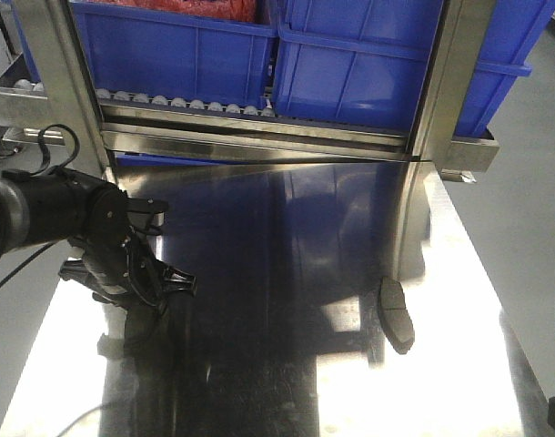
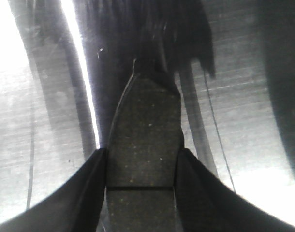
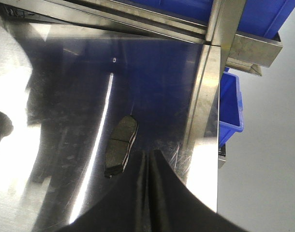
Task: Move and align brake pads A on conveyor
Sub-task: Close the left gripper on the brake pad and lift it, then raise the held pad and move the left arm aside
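My left gripper [image 2: 141, 152] is shut on a brake pad A [image 2: 145, 125], its grey-olive face with the centre groove between both fingers, just over the steel tabletop. In the front view this gripper [image 1: 176, 248] is at the table's left side; the held pad is hard to make out there. A second brake pad A [image 1: 396, 314] lies flat on the tabletop at the right, by the rack's post. It also shows in the right wrist view [image 3: 121, 145], just left of and ahead of my right gripper [image 3: 148, 154], which is shut and empty. The conveyor is this steel tabletop.
The shiny steel tabletop [image 1: 287, 364] fills the front view. A roller rack with blue bins [image 1: 350, 64] stands along its far edge, with steel posts [image 1: 437, 118] coming down to the table. Another blue bin [image 3: 230, 106] sits beyond the table's right edge.
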`<state>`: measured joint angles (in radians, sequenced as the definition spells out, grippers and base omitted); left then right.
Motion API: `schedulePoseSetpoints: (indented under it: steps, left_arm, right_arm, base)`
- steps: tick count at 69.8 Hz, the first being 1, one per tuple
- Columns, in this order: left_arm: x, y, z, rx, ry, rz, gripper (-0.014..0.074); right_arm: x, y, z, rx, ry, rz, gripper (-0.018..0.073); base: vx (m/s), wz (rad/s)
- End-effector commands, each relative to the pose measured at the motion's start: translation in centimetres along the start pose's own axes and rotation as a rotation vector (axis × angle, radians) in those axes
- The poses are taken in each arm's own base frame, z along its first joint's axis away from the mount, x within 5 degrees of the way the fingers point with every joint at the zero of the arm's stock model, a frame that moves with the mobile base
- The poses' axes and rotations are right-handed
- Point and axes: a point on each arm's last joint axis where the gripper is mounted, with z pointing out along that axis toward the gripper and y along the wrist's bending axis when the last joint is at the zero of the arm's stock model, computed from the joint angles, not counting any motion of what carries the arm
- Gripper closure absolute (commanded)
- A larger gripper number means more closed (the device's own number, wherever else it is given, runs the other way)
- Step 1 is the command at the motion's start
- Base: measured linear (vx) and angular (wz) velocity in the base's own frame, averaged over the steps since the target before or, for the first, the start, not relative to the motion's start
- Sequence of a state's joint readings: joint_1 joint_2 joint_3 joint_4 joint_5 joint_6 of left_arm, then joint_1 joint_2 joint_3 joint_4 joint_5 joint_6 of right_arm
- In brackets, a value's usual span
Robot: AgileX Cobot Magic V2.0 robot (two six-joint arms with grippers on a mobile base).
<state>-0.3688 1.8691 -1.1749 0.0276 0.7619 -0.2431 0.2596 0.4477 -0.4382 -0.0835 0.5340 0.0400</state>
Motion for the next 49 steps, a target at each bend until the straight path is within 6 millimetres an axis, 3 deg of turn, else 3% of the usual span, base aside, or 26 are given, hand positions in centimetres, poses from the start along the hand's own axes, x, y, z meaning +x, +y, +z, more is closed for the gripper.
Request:
schedulePoseSetpoints:
  steps: [1, 28, 49]
  left_arm:
    - [-0.4, -0.1, -3.9, 0.044, -0.170, -0.004, 0.0554]
    - [4.2, 1.2, -10.7, 0.079, -0.425, 0.019, 0.0547]
    - [10.9, 2.9, -15.8, 0.115, -0.705, 0.045, 0.0542]
  right_arm:
    - [-1.4, -0.1, -0.3, 0.004, -0.089, -0.020, 0.0566]
    - [-1.4, -0.1, -0.3, 0.004, -0.089, -0.020, 0.0566]
    - [-1.4, -0.1, -0.3, 0.004, -0.089, -0.020, 0.0566]
  base:
    - [0.00, 0.00]
    - [0.00, 0.00]
    - [0.00, 0.00]
